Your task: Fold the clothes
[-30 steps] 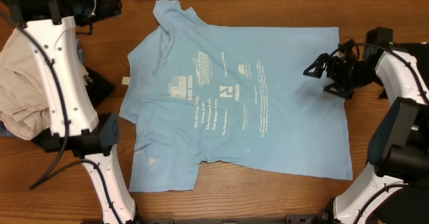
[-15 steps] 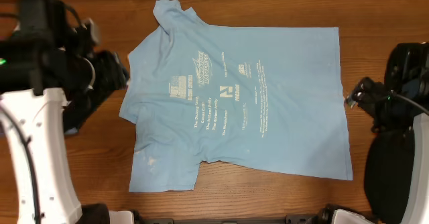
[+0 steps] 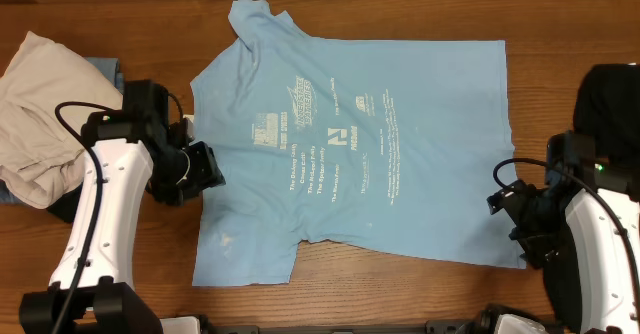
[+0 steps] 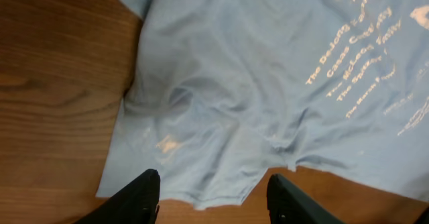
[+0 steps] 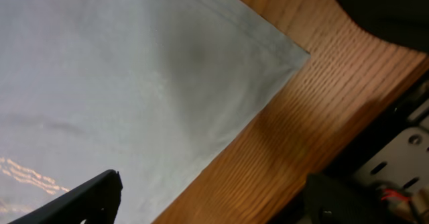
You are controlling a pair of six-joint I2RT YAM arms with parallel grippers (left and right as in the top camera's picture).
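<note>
Sky-blue cotton covers most of the wooden surface [image 3: 400, 299]. The T-shirt [image 3: 400, 104] lies spread flat, print side up and not yet folded. Its long axis runs from the collar at 9 o'clock to the hem at 3 o'clock, with one sleeve toward 11 and the lower sleeve [image 3: 245, 259] toward 7. The white lettering [image 3: 310, 174] sits near the middle. An off-white garment [image 3: 40, 84] is heaped at the 9 o'clock edge, and a black garment [image 3: 610, 94] lies near the hem at 3 o'clock.

The left end effector [image 3: 200, 164] hangs at the collar-side edge of the shirt. Its wrist view shows both fingers spread with nothing between them. From it the shirt's body lies toward 3 o'clock and the lower sleeve toward 5.

The right end effector [image 3: 507, 199] is at the hem edge, likewise spread and empty in its wrist view. The lower hem corner [image 5: 301, 53] lies toward 6 o'clock from it in the overhead view. Neither one touches the cloth.

Because the axis runs side to side, a lengthwise fold would probably carry the 6 o'clock edge toward 12. The left arm is nearer the sleeve end and the right arm nearer the hem corner.
</note>
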